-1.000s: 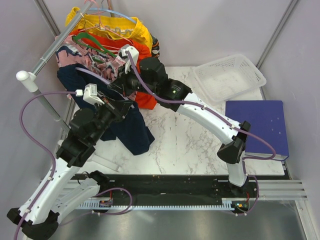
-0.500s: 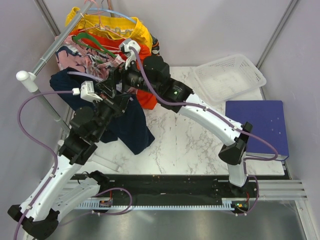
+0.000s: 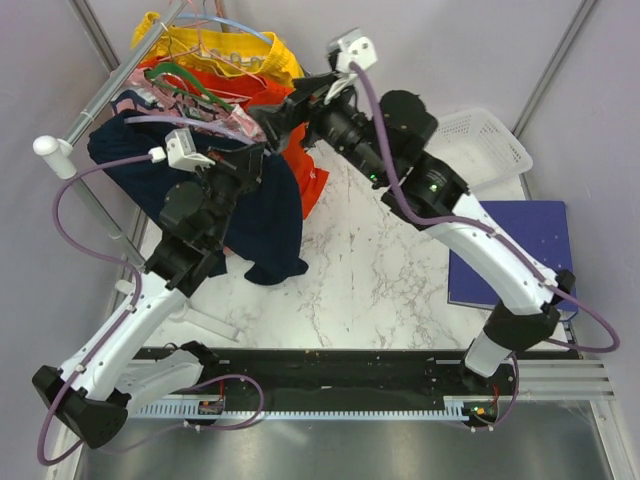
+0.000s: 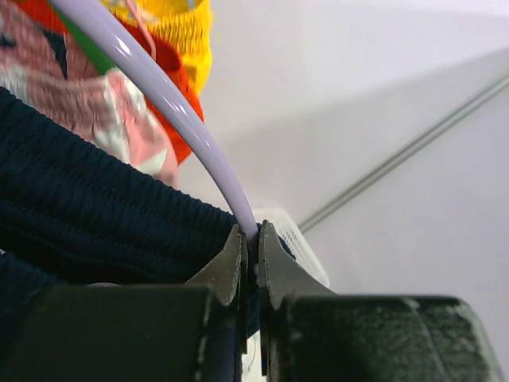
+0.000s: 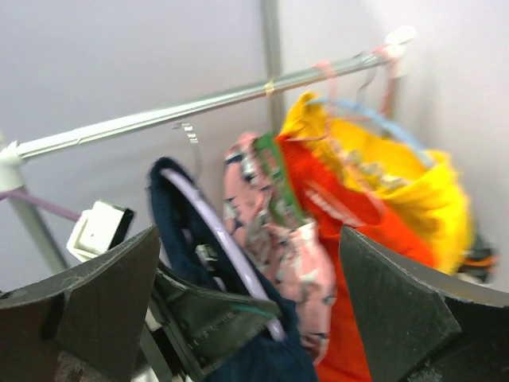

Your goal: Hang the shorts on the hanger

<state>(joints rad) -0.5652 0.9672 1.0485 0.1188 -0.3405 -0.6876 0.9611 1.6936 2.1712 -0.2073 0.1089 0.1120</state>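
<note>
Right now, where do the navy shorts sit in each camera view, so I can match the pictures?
Top external: the navy shorts hang left of centre.
Left wrist: the navy shorts fill the lower left, against the left gripper, which is shut on the hanger.
Right wrist: the navy shorts show lower left of centre.
Shared landmark: the yellow shorts.

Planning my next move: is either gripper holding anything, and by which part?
The left gripper is shut on the hanger, at its arm's end by the shorts' waistband. The right gripper is open, holding nothing.
</note>
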